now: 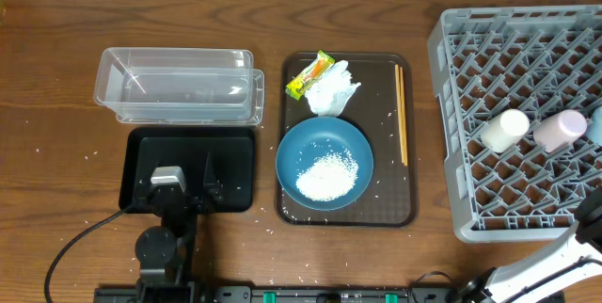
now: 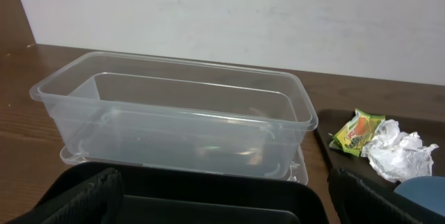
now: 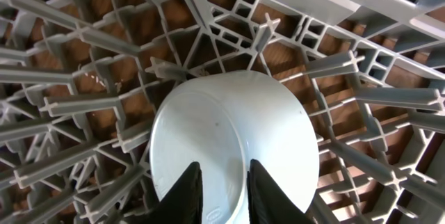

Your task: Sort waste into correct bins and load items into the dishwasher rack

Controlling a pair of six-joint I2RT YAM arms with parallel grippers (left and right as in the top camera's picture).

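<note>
Dark wooden surface [image 1: 56, 77]. Small light-blue cup lies in the grey plastic lattice rack [image 3: 83, 78]. My right fingers [image 3: 188, 196] straddle its rim, nearly together (gripping or not, I cannot tell). My left fingers [image 2: 83, 196] are spread wide. Risk: the cup rocks on the ribs and tips.

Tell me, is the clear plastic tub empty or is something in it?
Empty. The clear plastic tub shows only its bare see-through bottom in the left wrist and overhead views.

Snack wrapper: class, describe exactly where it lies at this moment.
In the overhead view, the snack wrapper lies at the brown tray's far left corner, against the crumpled tissue, beyond the blue bowl.
</note>
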